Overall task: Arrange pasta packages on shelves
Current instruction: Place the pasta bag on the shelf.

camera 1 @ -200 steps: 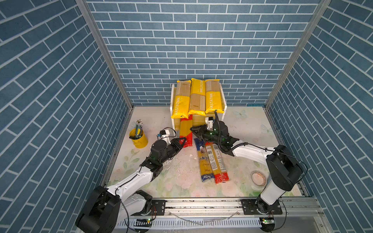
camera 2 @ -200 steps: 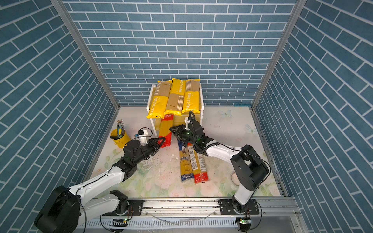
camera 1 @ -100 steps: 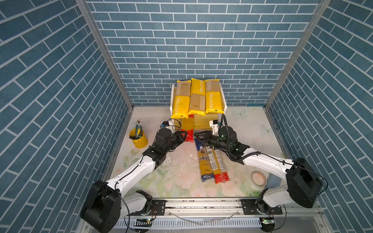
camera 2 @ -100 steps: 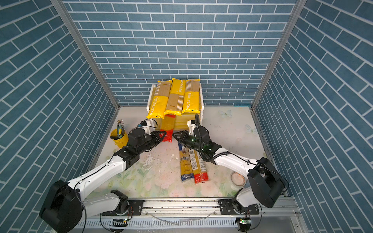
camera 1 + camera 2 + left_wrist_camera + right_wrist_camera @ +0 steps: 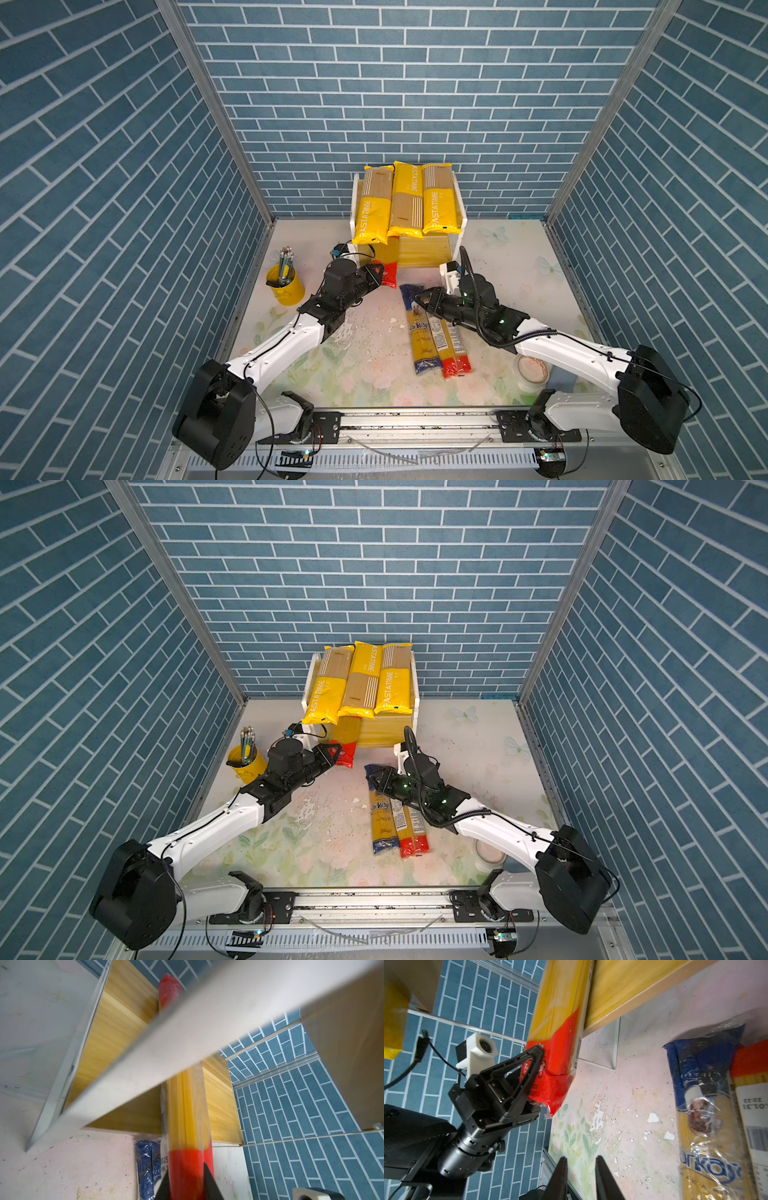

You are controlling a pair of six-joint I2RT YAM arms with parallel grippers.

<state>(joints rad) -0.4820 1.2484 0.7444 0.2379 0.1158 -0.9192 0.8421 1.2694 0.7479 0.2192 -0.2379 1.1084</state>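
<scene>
Three yellow-and-tan PASTATIME pasta packages (image 5: 409,203) lie side by side on the top board of the shelves (image 5: 424,254). A clear red-ended bag (image 5: 385,261) reaches into the lower tier, and its near end sticks out. My left gripper (image 5: 376,276) is shut on that red end (image 5: 187,1167), as the right wrist view also shows. On the mat lie a blue-ended bag (image 5: 419,332) and a second red-ended bag (image 5: 454,347), side by side. Over the blue bag's far end my right gripper (image 5: 417,300) stands open with nothing between its fingers (image 5: 562,1169).
A yellow cup of pencils (image 5: 286,284) stands at the left of the mat. A small round clear container (image 5: 532,368) sits under the right arm. White crumbs are scattered over the mat's middle. Blue brick walls close in three sides.
My left gripper has moved toward the shelves with the red-ended bag, sliding it deeper into the lower tier. My right gripper has drawn back from the shelf front to the blue bag's far end.
</scene>
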